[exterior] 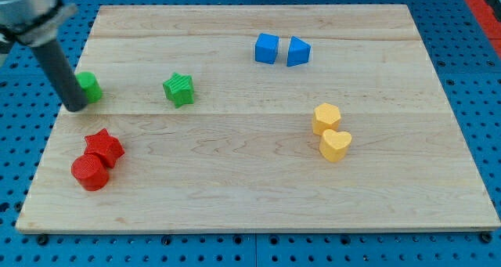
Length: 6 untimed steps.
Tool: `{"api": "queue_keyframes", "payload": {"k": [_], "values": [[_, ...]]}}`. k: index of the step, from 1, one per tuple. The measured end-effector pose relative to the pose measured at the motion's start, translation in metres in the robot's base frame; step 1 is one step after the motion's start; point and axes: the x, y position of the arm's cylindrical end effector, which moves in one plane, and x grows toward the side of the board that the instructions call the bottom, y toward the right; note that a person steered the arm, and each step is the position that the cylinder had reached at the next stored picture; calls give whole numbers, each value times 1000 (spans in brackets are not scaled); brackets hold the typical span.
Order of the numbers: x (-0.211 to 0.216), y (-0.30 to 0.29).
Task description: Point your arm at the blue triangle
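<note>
Wooden board seen from above. My tip, a bare rod with no fingers to open or close, touches a green block. The blue triangle sits far to its right, beside a blue cube; probably light, rigid, easily slid. A green star lies between

Wooden board carries blue, green, red, yellow blocks.

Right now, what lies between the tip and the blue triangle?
In the camera view, my tip sits at the view's left against a green block. Toward the blue triangle lie the green star and then the blue cube.
</note>
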Motion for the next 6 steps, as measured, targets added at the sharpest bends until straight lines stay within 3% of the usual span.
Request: {"api": "queue_keyframes", "payload": {"k": [1,3,4,5,6], "values": [[-59,46],[-163,68],[-180,122],[-133,139],[-177,231]]}}
